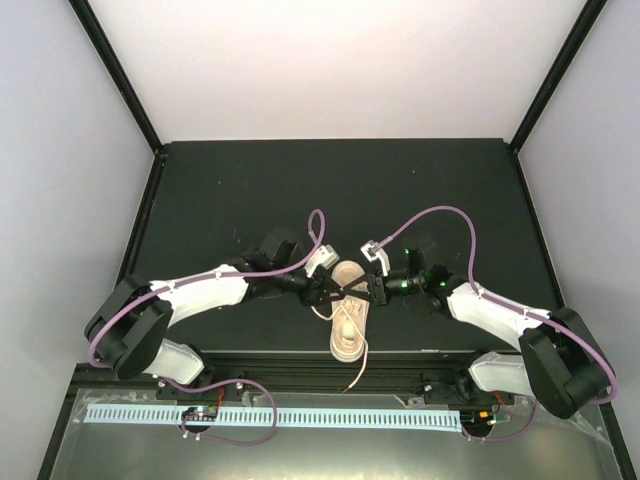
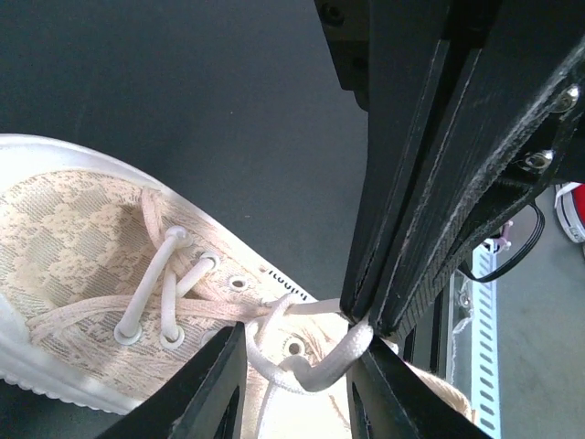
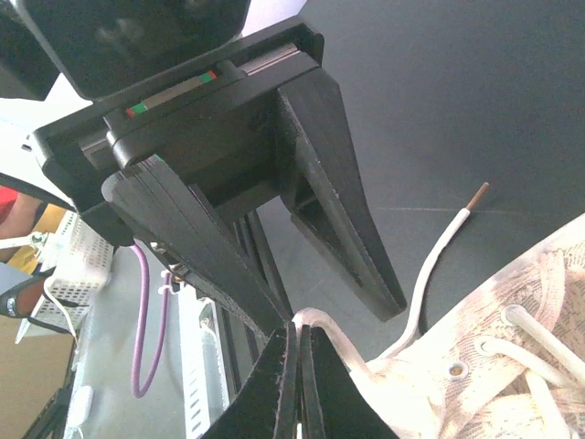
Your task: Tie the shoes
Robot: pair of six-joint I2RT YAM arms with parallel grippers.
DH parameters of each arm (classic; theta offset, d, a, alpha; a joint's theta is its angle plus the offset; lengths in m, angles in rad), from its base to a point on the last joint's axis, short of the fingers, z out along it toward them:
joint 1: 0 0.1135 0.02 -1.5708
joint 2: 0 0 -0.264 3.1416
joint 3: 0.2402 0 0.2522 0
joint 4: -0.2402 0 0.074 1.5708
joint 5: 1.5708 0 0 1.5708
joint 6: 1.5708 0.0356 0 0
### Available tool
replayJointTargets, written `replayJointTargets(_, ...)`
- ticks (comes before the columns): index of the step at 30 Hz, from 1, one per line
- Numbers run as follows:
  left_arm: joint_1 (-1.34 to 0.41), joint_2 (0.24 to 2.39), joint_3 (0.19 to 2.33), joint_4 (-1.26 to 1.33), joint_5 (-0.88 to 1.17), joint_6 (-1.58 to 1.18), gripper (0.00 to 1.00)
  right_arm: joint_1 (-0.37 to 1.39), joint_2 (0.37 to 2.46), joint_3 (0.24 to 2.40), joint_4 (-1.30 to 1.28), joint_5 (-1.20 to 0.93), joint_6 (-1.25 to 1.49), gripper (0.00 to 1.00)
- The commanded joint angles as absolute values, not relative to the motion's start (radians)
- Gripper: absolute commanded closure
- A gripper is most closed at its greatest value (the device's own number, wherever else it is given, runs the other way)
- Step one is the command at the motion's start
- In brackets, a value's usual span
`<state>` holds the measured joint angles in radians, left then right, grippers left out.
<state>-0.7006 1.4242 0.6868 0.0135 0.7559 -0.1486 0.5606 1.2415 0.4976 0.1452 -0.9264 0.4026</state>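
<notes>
Small beige-pink, lace-pattern low-top sneaker (image 1: 348, 325) w/ pale sole lies on the matte black table (image 1: 250, 190). It's low ctr in the top view, lengthwise up-down in frame, btwn the two arms. L gripper (image 1: 335, 294) reaches from frame left, R gripper (image 1: 362, 290) from frame right. Their tips nearly meet over the shoe's upper half in frame, above the lacing.

R gripper: jaws pressed together, pinching a strand of the thin off-white lace (image 2: 315, 370). R wrist view shows it clamped at the very tips, bottom ctr. In L wrist view the same pinch sits mid-right of frame, just above L's own fingers (image 2: 215, 389).

L gripper: jaws part-way apart, not clamped. The lace curves through the gap at bottom ctr, w/ the sneaker directly beneath, filling lower left. Can't tell if the strand touches either pad.

A free lace end (image 3: 477, 192) w/ brown tip lies on the table, right side of R wrist view. In the top view another tail (image 1: 352, 378) trails from the shoe's lower end toward bottom of frame.
</notes>
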Motion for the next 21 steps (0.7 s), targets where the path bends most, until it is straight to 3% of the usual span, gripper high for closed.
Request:
replayJointTargets(1,-0.695,1.455,0.731,0.070,0.799,-0.127,0.68,0.565,1.246,0.511,0.201,-0.973,0.396,0.98)
replayJointTargets(8,-0.695,1.459,0.725,0.080,0.813,-0.129,0.94,0.565,1.242,0.512,0.199,-0.951,0.399,0.97)
replayJointTargets(10,-0.694,1.454,0.721,0.088,0.811,-0.134,0.98,0.565,1.225,0.505,0.192,-0.921,0.410,0.85)
replayJointTargets(12,-0.694,1.449,0.715,0.100,0.806,-0.143,0.98,0.565,1.190,0.486,0.194,-0.888,0.426,0.59)
replayJointTargets(14,-0.694,1.447,0.710,0.106,0.801,-0.146,0.98,0.565,1.140,0.456,0.188,-0.843,0.446,0.45)
replayJointTargets(17,-0.694,1.444,0.706,0.106,0.796,-0.149,0.98,0.566,1.023,0.393,0.162,-0.744,0.485,0.36)
replayJointTargets(21,-0.694,1.437,0.701,0.097,0.785,-0.148,0.99,0.620,0.866,0.307,0.074,-0.544,0.536,0.35)
